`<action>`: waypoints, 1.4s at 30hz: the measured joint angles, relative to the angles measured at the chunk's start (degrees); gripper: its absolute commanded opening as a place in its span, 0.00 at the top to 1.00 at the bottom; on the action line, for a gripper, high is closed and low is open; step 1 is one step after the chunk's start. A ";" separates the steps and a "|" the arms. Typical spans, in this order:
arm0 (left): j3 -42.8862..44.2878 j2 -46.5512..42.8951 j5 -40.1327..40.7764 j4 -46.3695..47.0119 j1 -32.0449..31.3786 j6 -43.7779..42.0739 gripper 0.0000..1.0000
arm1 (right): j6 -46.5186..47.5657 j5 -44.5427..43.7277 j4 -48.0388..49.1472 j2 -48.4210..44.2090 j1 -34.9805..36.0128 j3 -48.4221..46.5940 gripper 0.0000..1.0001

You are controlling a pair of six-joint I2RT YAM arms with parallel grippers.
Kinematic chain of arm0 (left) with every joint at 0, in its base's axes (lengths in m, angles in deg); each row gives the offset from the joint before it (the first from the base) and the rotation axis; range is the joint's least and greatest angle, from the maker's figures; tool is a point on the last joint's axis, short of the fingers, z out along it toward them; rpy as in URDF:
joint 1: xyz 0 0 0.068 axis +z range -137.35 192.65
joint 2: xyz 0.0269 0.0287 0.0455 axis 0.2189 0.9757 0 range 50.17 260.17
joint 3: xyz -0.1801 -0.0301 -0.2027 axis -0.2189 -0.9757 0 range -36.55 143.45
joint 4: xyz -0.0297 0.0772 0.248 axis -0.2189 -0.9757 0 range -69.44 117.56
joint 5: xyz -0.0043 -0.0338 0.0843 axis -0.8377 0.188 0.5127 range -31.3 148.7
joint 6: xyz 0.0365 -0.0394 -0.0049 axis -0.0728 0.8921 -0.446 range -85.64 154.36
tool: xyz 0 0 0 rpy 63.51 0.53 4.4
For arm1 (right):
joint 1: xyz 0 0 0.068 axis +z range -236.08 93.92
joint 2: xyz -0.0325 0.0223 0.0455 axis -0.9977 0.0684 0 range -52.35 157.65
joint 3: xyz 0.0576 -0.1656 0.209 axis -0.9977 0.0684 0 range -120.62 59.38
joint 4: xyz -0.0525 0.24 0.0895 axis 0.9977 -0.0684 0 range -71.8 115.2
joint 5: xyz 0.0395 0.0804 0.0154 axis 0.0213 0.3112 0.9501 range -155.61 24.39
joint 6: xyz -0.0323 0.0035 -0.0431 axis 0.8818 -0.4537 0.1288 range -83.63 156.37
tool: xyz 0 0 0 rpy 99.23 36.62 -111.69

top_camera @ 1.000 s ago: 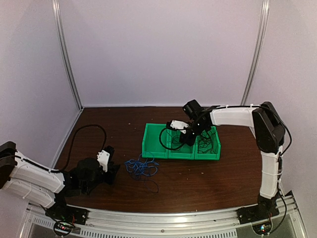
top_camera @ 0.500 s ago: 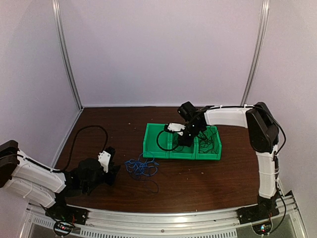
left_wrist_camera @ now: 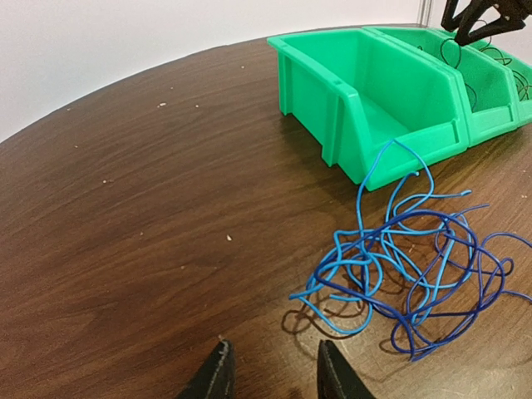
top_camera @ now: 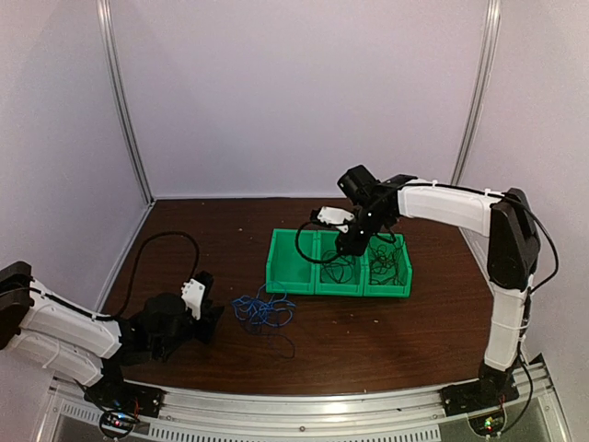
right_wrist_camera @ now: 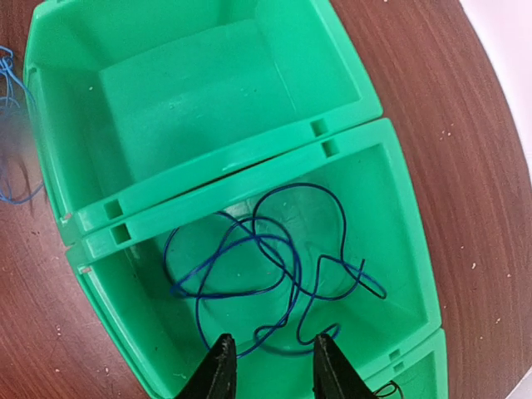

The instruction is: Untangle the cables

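Looking across the rig, the blue tangle sits on the worktop just right of the left end effector, whose fingers stand partly apart with nothing in them. That arm's clearly the nearer one. The heap has no real long axis, just loops sprawling up to the near corner of the green bins. The right end effector hangs over the middle one, jaws parted and empty, a dark blue cable lying loose in it underneath. I'd guess there's room to drag strands toward the near edge and far left; the bin wall crowds the far right side.
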 measured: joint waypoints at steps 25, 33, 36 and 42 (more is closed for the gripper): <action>0.46 -5.46 -1.75 -3.82 0.00 0.55 0.47 | -0.07 11.89 1.92 -3.96 2.25 -0.11 0.71; 5.44 -4.09 -7.41 -6.43 0.07 1.84 0.47 | 5.31 18.69 6.62 -11.26 11.23 6.71 0.71; 7.54 -4.39 -8.22 -8.02 0.09 2.05 0.47 | 7.17 19.76 6.64 -9.92 14.32 9.25 0.70; 7.85 -7.65 -9.49 -10.25 2.47 3.41 0.47 | 9.66 20.90 7.58 -9.81 20.65 15.85 0.61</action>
